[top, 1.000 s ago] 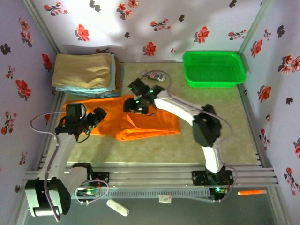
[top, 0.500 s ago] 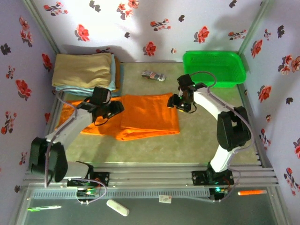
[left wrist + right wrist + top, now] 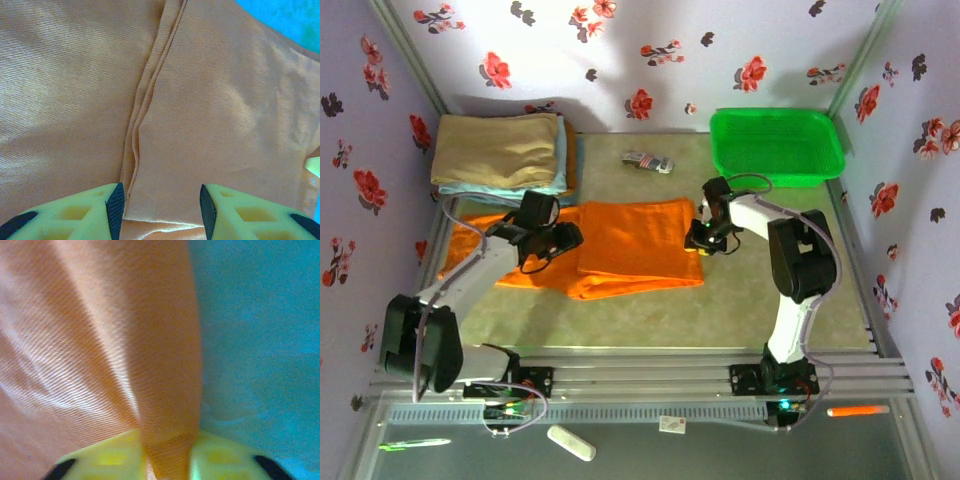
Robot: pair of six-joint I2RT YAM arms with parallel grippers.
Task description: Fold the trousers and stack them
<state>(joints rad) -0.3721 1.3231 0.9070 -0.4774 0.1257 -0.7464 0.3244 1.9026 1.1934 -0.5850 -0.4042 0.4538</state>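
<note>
- Only the right end effector is now on the trousers (image 3: 640, 245), which lie flat on the bench (image 3: 750, 300) a little to 9 o'clock of its middle. They are partly folded, with a thinner layer trailing out toward 9 o'clock.
- Half a second ago the right end effector (image 3: 703, 243) hovered just off the cloth's 3 o'clock edge. It has since dropped onto that edge and clenched. The right wrist view shows a ridge of orange cloth pinched between its yellow fingers (image 3: 220, 455), with bare bench beside it.
- A second ago the left end effector (image 3: 565, 238) stood wide at the far 9 o'clock end of the cloth. It has come inward to the 9 o'clock side of the doubled panel.
- Its jaws have narrowed but stand apart, hovering above the layered fold edge in the left wrist view. No cloth is visibly gripped there.
- In my judgement, one side of the next fold is secured. The left side must either close on the layered edge or pin it before the cloth can be carried over.
- Stacking is not yet begun: the pile of folded cloths (image 3: 495, 150) sits at 10 o'clock, just beyond the trousers.
</note>
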